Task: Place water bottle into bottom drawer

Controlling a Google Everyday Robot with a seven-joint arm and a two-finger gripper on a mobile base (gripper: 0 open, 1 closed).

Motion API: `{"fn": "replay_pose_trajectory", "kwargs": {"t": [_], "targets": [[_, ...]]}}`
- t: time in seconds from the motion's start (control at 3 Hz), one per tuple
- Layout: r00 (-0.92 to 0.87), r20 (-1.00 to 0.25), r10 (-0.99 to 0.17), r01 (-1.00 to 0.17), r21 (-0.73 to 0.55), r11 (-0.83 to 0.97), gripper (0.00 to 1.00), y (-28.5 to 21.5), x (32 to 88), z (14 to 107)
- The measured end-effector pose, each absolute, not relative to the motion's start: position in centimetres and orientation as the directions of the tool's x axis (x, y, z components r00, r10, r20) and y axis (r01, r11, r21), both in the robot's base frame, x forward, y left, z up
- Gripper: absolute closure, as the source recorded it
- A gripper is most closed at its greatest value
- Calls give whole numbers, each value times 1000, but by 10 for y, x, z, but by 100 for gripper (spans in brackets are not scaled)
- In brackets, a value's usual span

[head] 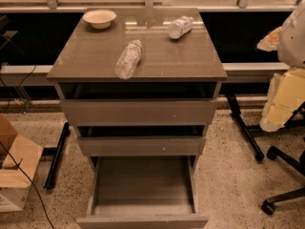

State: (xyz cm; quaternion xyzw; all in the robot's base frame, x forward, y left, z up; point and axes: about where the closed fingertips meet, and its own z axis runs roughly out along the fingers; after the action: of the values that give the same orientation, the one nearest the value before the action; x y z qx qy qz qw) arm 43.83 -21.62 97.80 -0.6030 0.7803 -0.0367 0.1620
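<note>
Status: placement not started. The water bottle [128, 58] lies on its side on the desk [86, 56], left of centre and near the front edge, with nothing touching it. The bottom drawer [143, 182] is pulled well out with a bare floor, so there's no opening step to do. The hand [284, 104] sits at the far right edge of view, well apart from the bottle; it's open. Left to do, as I read it: reach, grasp, lift, carry down past the desk front, release in the drawer

Around, left to right:
- cardboard box [14, 175] and black cable [28, 185] on the floor, off the likely path
- paper bowl [99, 18] at the desk's back left, well apart from the bottle
- top drawer [138, 111] and middle drawer [141, 146] both look slightly ajar, fronts overhanging the rear of the bottom drawer; likely only its front part is reachable from above
- shorter white-labelled bottle [180, 26] at back right: wrong one, risk of mix-up
- office chair base [286, 175] on the floor at right, apart from the drawer
</note>
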Motion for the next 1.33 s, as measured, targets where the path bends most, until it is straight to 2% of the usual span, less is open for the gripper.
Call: {"fn": "replay_pose_trajectory", "kwargs": {"t": [0.33, 0.67, 1.33], "targets": [[-220, -209, -953, -929, -253, 270, 0, -216, 438, 978], [-191, -268, -944, -931, -255, 260, 0, -191, 448, 976], [-105, -417, -903, -940, -255, 227, 0, -102, 486, 968]]}}
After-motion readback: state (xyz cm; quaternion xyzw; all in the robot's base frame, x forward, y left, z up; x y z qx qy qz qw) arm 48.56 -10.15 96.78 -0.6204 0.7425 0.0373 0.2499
